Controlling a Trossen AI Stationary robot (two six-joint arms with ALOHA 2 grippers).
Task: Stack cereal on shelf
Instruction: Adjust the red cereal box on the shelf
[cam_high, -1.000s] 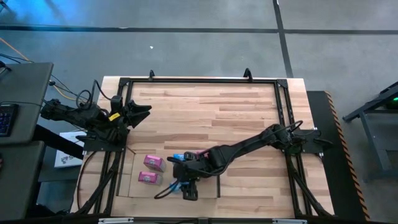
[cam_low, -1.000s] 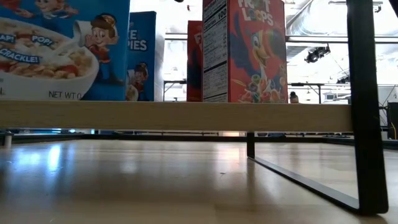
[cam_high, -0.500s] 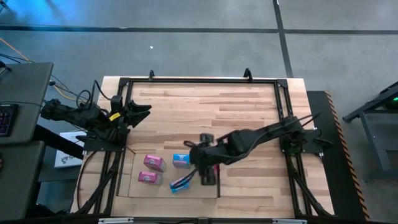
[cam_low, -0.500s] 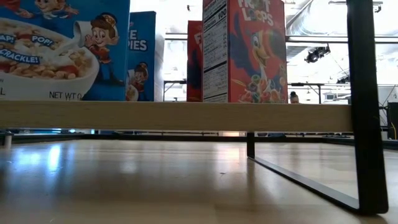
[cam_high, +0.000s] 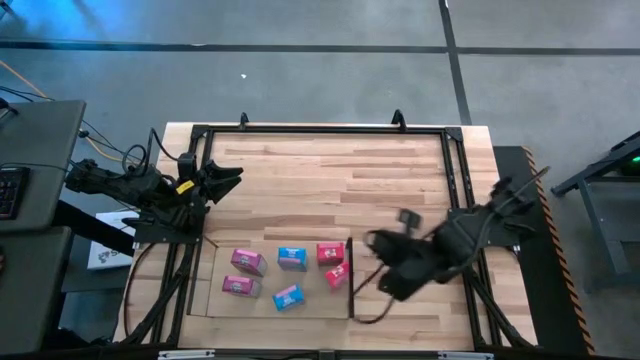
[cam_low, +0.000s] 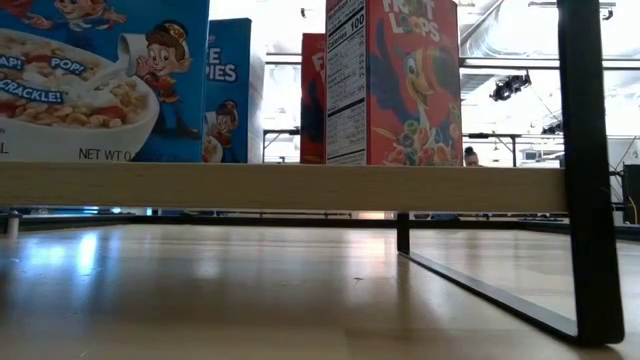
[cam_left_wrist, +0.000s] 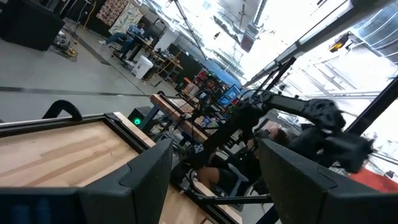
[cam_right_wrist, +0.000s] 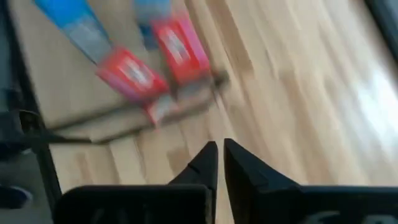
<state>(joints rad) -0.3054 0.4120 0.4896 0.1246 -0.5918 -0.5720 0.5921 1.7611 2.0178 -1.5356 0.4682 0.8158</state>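
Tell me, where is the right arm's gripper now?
In the high view the right gripper hangs over the bare tabletop, just right of the shelf's dark side wall and the two red cereal boxes. Its fingers are nearly together, empty.

High view: set above, facing straight down; the whole striped planked wooden tabletop (cam_high: 330, 180), both arms and the grey floor are taken in from afar.

Low view: set at table-top height, facing level across; the light wooden shelf panel (cam_low: 280, 187) is seen edge-on and close, with tall cereal boxes (cam_low: 395, 80) standing on it.

Left wrist view: tilted upward toward the room beyond.

Right wrist view: aimed down, close to the planks; the small red cardboard boxes (cam_right_wrist: 155, 59) are shared with the high view (cam_high: 333, 262).
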